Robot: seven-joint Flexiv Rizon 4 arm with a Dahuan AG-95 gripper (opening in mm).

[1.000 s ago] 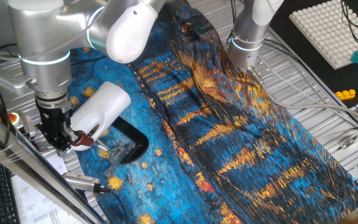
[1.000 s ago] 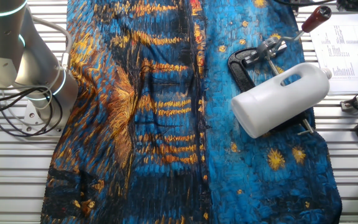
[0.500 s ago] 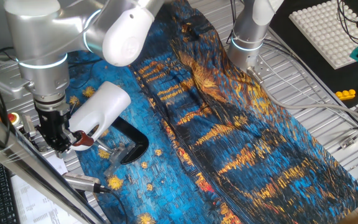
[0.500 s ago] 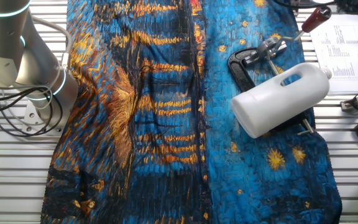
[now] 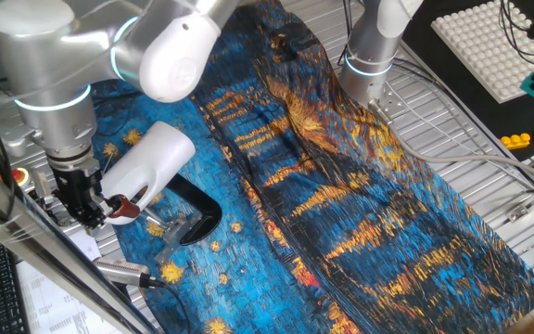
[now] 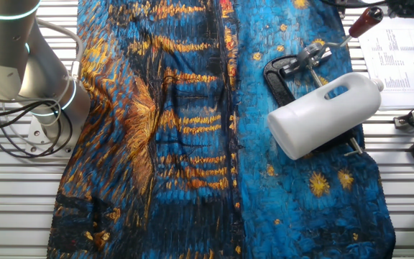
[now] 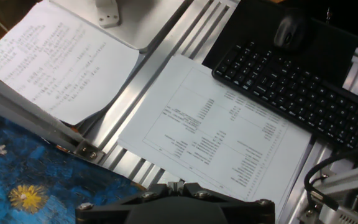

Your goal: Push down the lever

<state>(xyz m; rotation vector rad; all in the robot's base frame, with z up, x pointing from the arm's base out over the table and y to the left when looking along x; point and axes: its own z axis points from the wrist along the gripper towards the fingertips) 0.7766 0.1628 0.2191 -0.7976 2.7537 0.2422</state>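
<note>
Lever [image 6: 356,27]: thin silver rod with a glossy reddish-brown knob, tilted up beside the smooth white plastic bottle and black curved base [image 5: 193,209], on crinkled blue-gold cloth [image 5: 341,195]. Gripper [image 5: 89,211] near the knob; finger spacing cannot be told.

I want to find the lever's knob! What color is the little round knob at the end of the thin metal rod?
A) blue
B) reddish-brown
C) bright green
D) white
B: the knob at the tip of the lever's thin silver rod is a glossy reddish-brown, sitting over the printed paper beside the big white plastic bottle.
</note>
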